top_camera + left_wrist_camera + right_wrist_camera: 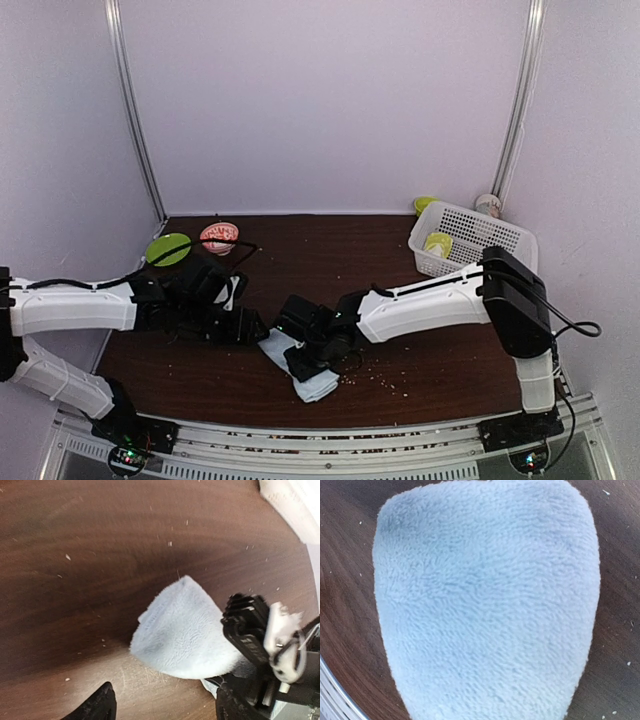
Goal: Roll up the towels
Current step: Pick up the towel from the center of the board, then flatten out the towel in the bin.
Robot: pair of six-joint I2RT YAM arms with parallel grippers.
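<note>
Towel (485, 600): pale blue, plush, bunched.

Robot lab enclosure, plain lilac walls (330, 100), metal corner posts (135, 120), wood-grain table (330, 250)

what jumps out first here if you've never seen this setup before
The pale blue towel lies crumpled near the front middle of the dark table, with the left arm and right arm meeting over it. Next come the white basket at the back right, and the lime-green plate beside a red-and-white bowl at the back left.
</note>
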